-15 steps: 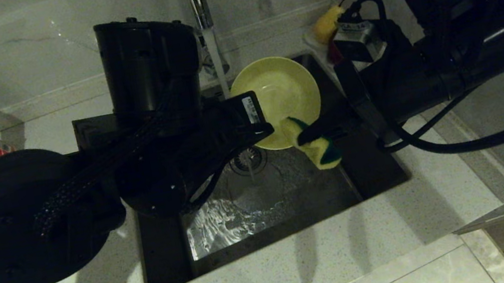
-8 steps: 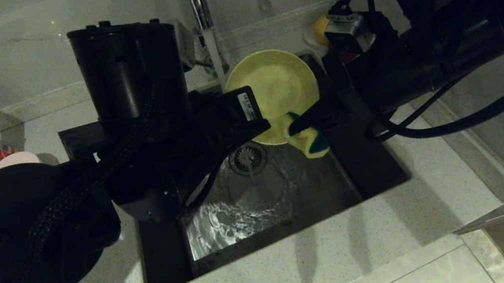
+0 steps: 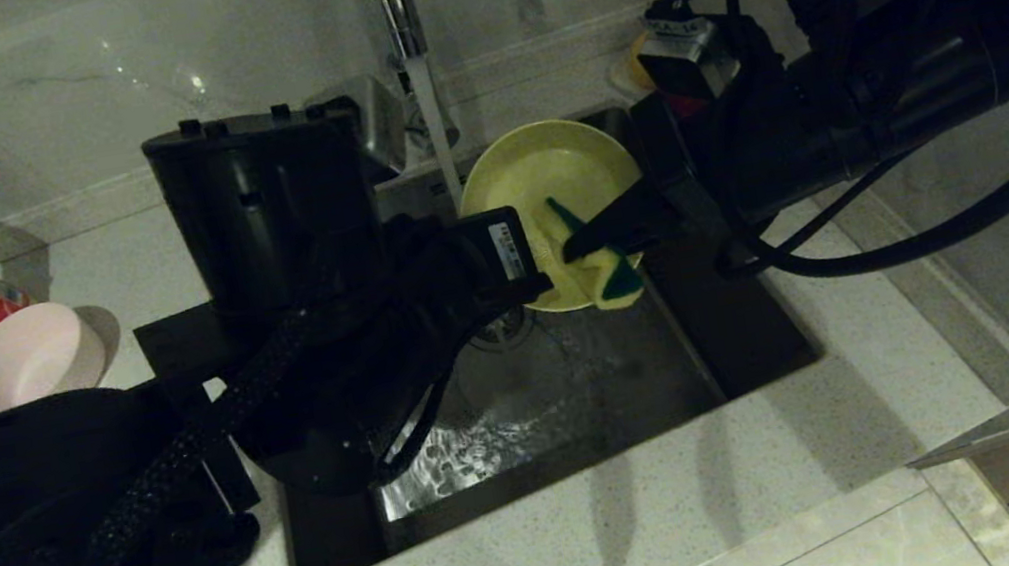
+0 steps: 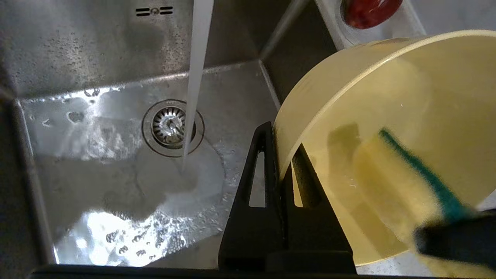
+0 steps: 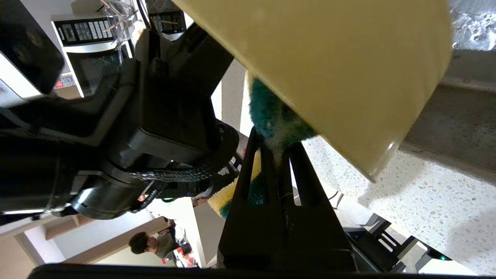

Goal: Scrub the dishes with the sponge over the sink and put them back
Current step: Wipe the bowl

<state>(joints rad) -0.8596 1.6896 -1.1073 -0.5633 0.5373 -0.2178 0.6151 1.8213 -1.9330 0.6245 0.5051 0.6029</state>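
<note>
- Currently left tool [image 4: 279, 162] is pinching the yellow bowl [image 3: 550, 185] by its rim, over the sink [image 3: 734, 328].
- Right tool [image 5: 277, 155] is clamping the sponge [image 3: 598, 263] against it; hard scrubbing is risking levering the wet bowl loose.

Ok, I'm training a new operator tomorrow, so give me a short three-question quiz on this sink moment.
1. True or false: the tap is running.
2. Which pincer holds the yellow bowl: A left, B right?
3. Fill in: the sponge is pressed against the bowl's ____.

Key: 1 true, a stream falls toward the drain of the sink. 2 A, clamped on its rim. 3 inside.
</note>
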